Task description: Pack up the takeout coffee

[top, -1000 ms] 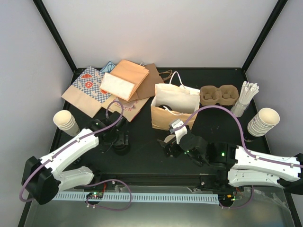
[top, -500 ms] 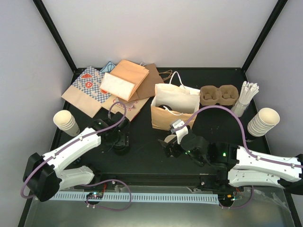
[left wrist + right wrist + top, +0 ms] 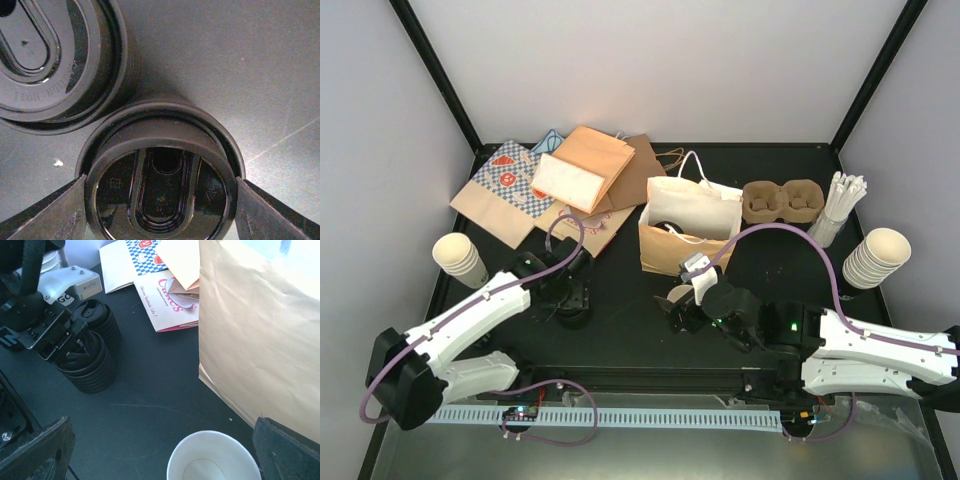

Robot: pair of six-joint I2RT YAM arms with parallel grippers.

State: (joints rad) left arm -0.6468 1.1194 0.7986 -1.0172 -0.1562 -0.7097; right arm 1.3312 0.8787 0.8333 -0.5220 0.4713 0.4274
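Cream paper, matte and thin-walled, is what the single lidless cup is made of. It is stood upright on the table directly beneath the right claw, between its widely spread fingers and apart from both. It is judged to be parked there so that it can be steadied once a cap is brought. No capped cup is plainly seen. Something dark lies inside the bag, but what it is cannot be told. The brown moulded-pulp carrier, rough and formed with two round wells, is seen apparently empty well beyond the right claw. It lies past the upright kraft bag, which is stood open-mouthed, presumably ready to be filled.

Glossy black plastic is seen under the left claw. The top lid of a ribbed stack is straddled, with one finger at each side of its round rim. The fingers are set wide and appear to meet the rim, and the lid is most likely already pinched. A raised oval panel is moulded into its centre. A second lid stack is found just beside the first, ahead of the left claw and to one side. The straddle is judged to be meant for lifting one lid off for the waiting cup.
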